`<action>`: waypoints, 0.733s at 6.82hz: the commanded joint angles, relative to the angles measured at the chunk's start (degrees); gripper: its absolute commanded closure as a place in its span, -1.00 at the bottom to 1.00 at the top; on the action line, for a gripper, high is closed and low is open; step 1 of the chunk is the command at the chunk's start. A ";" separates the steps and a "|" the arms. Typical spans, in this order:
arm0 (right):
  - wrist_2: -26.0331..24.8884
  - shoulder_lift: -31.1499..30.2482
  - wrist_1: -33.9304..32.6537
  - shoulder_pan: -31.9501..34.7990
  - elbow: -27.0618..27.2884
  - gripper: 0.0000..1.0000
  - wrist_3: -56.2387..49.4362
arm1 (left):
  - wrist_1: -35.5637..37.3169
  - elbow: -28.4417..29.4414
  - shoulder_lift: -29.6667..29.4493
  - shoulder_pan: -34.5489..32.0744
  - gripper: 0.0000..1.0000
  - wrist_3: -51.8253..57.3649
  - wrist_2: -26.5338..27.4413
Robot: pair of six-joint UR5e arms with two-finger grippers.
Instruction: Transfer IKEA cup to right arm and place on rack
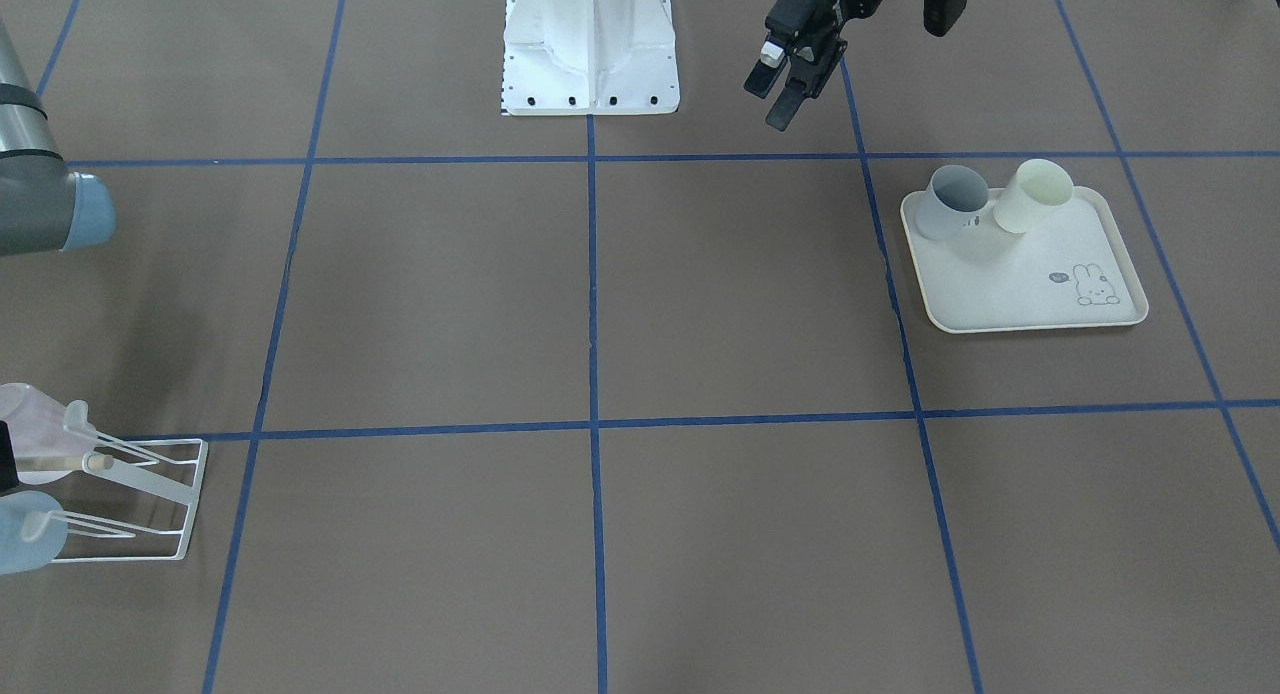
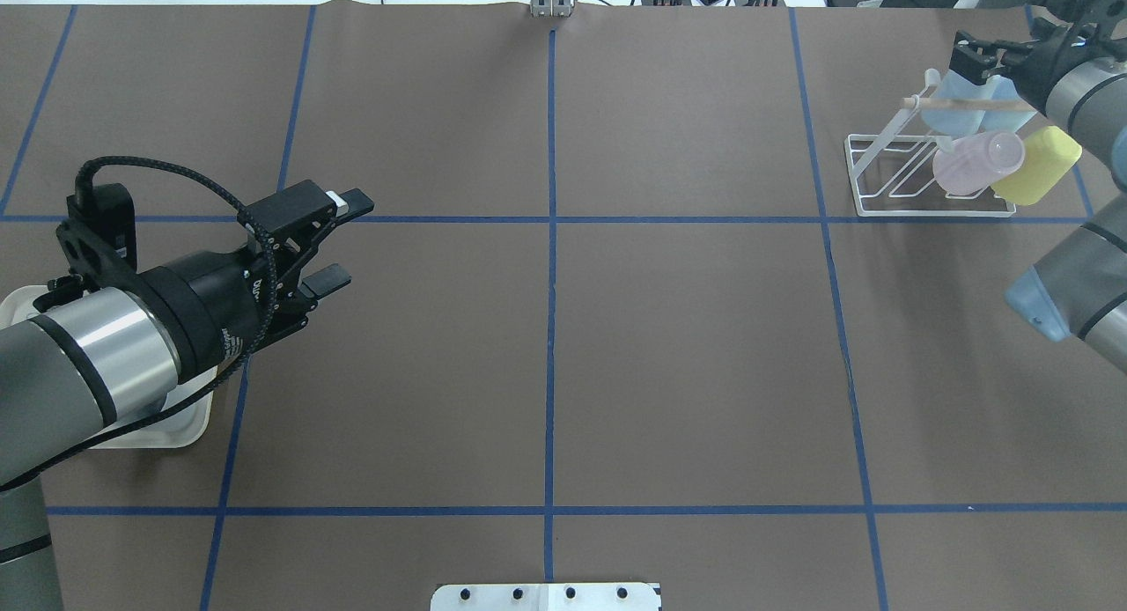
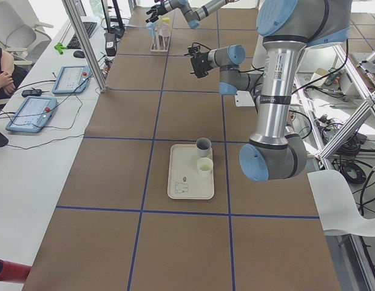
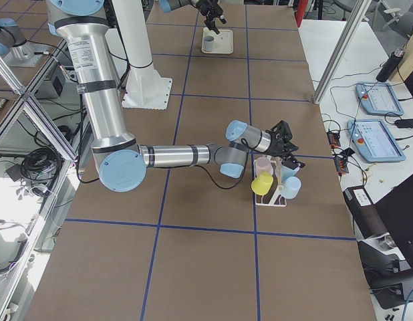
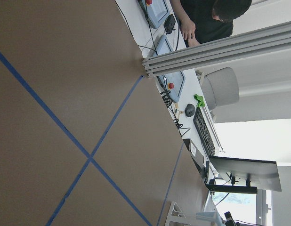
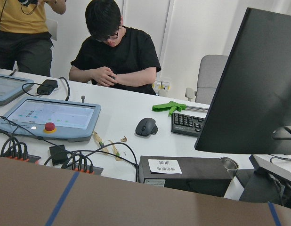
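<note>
The white wire rack (image 2: 924, 208) with its wooden dowel stands at the far right of the table. A pink cup (image 2: 977, 162), a yellow cup (image 2: 1039, 164) and a light-blue cup (image 2: 968, 96) hang on it. My right gripper (image 2: 964, 56) hovers right at the blue cup, by the dowel's end; its fingers are open. A grey cup (image 1: 950, 202) and a cream cup (image 1: 1030, 196) stand upright on the tray (image 1: 1020, 294). My left gripper (image 2: 352, 241) hangs open and empty above the table beside the tray.
The robot's white base plate (image 1: 590, 64) sits mid-table at the robot's edge. My right arm's elbow (image 2: 1057, 303) hangs over the table before the rack. People, pendants and a monitor are at a desk beyond the table's far edge.
</note>
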 commanded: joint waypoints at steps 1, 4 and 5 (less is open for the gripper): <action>13.06 -1.50 -1.03 6.40 3.85 -1.00 -0.18 | 7.86 -2.37 0.09 -3.91 -1.00 6.05 -6.73; 31.19 -6.24 -20.05 13.46 23.40 -1.00 0.08 | 21.71 -7.99 5.68 -14.30 -1.00 23.52 -26.52; 35.58 -6.78 -25.77 13.99 28.78 -1.00 0.60 | 21.71 -8.36 9.72 -18.06 -1.00 31.58 -33.10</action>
